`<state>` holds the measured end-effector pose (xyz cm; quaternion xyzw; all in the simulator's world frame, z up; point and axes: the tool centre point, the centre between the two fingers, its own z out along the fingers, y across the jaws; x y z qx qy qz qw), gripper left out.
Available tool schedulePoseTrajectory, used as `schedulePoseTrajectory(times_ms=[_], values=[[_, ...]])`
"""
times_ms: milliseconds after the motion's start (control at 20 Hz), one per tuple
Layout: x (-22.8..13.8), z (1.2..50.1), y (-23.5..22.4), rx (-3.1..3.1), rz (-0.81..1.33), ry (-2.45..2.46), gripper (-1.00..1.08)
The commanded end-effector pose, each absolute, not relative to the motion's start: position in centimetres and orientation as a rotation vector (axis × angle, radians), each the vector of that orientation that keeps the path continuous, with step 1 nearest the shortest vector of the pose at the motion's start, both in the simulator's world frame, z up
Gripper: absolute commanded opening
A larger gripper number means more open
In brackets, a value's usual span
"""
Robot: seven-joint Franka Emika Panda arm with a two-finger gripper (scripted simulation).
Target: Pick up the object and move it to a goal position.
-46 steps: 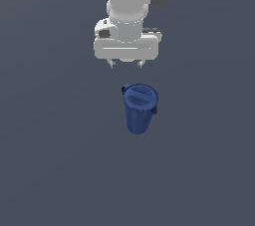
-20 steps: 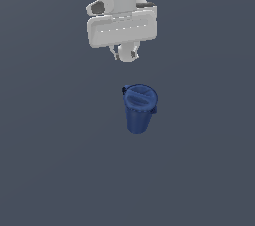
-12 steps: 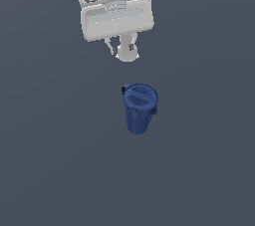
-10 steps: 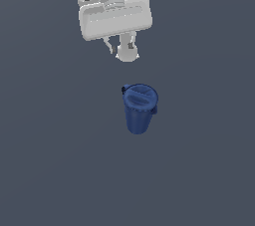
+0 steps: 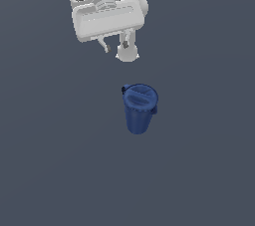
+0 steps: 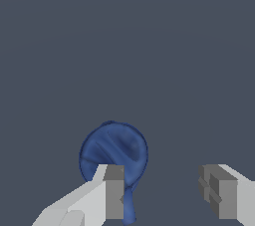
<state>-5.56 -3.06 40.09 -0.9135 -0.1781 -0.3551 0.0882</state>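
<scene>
Dark blue against the flat grey worktop [image 5: 55,170], the object [image 5: 139,107] stands upright on its narrow base, lid on top, a small handle at its side. You have not touched it yet. Your gripper [image 5: 117,49] hangs in the air above it and beyond it in the exterior view, well apart from the lid, with the wrist tilted. In the wrist view the two fingers [image 6: 113,190] are spread wide with nothing between them, so the gripper is released and empty; the object [image 6: 113,151] sits off toward one finger instead of centred in the gap.

By my reading, nothing of the task is done: the pick is still ahead, then the lift and the carry to the goal. No goal marker shows in either view, so I cannot tell you where it lies. Centre the gap over the lid first, then descend.
</scene>
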Motion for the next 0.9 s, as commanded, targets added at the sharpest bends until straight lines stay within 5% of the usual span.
schedulePoseTrajectory(times_ms=[0,850], values=[[-5.6,39.7,-3.4,-2.687,-1.11,-0.541,0.28],[-6.8,30.8,-4.2,-2.568,-1.276,-0.567,0.28]])
